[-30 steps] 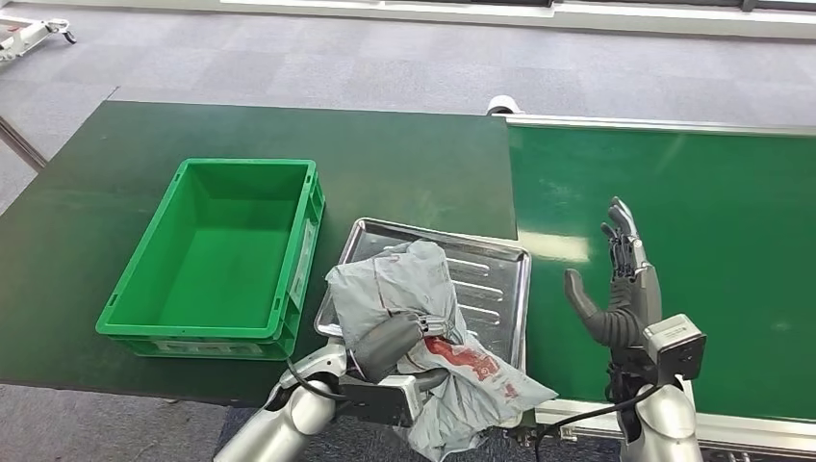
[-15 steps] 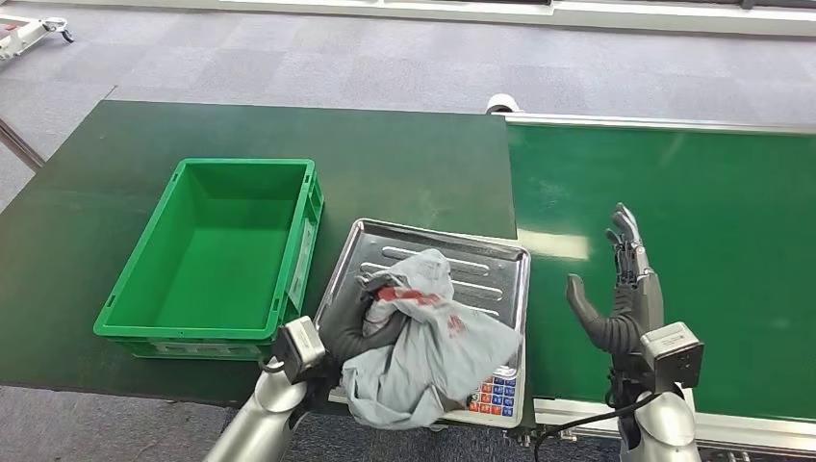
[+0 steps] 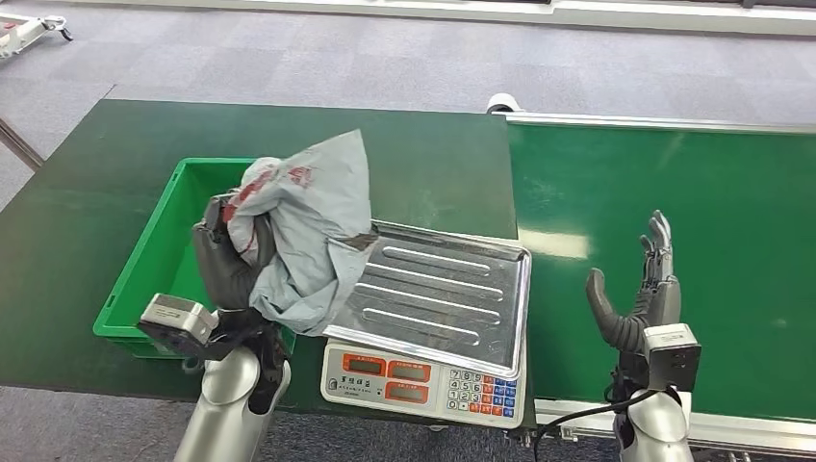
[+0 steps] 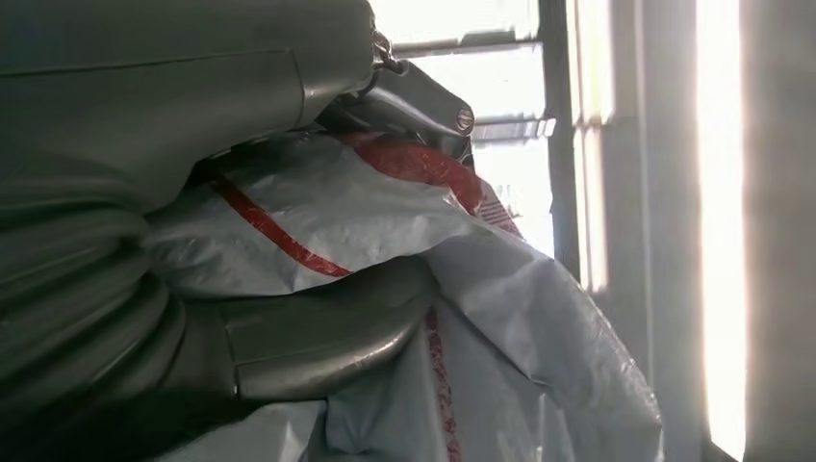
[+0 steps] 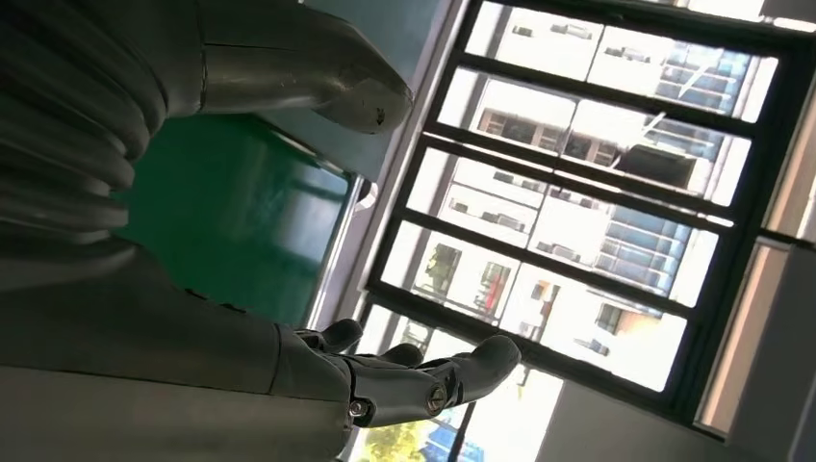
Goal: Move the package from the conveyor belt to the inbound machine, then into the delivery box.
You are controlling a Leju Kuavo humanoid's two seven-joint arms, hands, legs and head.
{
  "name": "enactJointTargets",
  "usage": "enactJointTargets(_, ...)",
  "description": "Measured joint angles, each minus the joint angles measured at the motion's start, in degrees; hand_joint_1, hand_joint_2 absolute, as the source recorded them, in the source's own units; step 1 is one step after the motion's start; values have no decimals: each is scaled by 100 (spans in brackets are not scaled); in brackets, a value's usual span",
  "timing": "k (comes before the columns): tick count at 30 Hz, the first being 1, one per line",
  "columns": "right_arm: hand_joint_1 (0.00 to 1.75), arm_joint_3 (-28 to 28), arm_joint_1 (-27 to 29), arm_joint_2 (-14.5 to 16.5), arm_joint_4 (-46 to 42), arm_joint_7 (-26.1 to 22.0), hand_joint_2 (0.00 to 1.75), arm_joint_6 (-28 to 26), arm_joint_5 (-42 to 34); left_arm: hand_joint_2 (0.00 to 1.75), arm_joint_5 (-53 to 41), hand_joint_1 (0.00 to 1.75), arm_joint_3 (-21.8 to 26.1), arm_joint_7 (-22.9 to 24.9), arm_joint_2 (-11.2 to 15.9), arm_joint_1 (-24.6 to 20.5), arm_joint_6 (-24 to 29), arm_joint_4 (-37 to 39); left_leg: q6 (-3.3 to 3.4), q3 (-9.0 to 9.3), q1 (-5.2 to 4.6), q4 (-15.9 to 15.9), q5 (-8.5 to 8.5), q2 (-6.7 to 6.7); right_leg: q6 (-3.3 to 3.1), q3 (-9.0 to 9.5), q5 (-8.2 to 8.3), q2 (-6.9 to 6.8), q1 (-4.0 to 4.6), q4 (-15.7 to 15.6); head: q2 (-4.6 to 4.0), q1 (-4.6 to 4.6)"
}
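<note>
Head view shows the left hand (image 3: 229, 262) raised above the green delivery box (image 3: 144, 279), its dark fingers (image 3: 214, 252) curled around a bunched part of the grey package (image 3: 313, 231) with red print. The package is off the table: its upper corner stands above the hand, and the rest drapes down over the box's near right corner and over the left edge of the inbound machine (image 3: 433, 313), a scale with a steel tray. Left wrist view, close up, has the thumb (image 4: 318, 332) pressed across the package's (image 4: 500, 308) crumpled plastic, with the fingers wrapped over it from the other side. The right hand (image 3: 640, 303) is upright above the green conveyor belt (image 3: 731, 221), its fingers spread and holding nothing.
</note>
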Motion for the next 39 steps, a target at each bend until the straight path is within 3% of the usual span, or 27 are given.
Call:
enactJointTargets(4,0,-32,-79,-49,397,0,175,-298,-245,175,-157,175,-32,-1,60,-36,940,-259,1,0,0,0,0,-2,0,-1,0,-2,0,0,0,1)
enactJointTargets(7,0,-75,-101,-83,654,1,175,-580,-291,175,-480,175,-66,5,111,-128,1588,-41,1,1,0,0,0,-1,0,-1,0,-2,0,0,0,1)
enactJointTargets(12,0,-134,-106,-136,909,-3,175,-790,-282,175,-849,175,-71,128,146,-352,1891,592,1,2,0,1,1,0,0,-3,1,-3,0,-1,0,-1)
enactJointTargets(17,0,-211,-116,-201,1218,-7,175,-880,-296,175,-1797,175,-28,1025,142,-853,1780,2210,0,1,-1,1,3,-1,0,-2,6,-2,-1,-1,0,1)
enactJointTargets(23,0,-217,-166,-239,1490,-8,175,-949,-224,175,-2028,175,209,1298,103,-1382,1745,3621,-1,1,0,1,3,12,-1,-8,10,10,0,0,0,0)
enactJointTargets(26,0,-214,-231,-240,1623,-8,175,-957,-238,175,-1670,175,424,1287,61,-1665,1444,4199,-1,1,0,0,3,12,-2,-8,9,9,0,0,0,-1)
enactJointTargets(30,0,-213,-273,-242,1732,-8,175,-943,-276,175,-1367,175,704,1220,-10,-1922,1194,4657,-2,3,0,0,3,12,-2,-6,8,8,0,0,0,1)
enactJointTargets(39,0,-211,-287,-243,1841,-8,175,-942,-293,175,-1347,175,894,1128,-78,-2110,1278,5049,-2,10,0,0,4,11,-2,2,9,7,0,0,0,1)
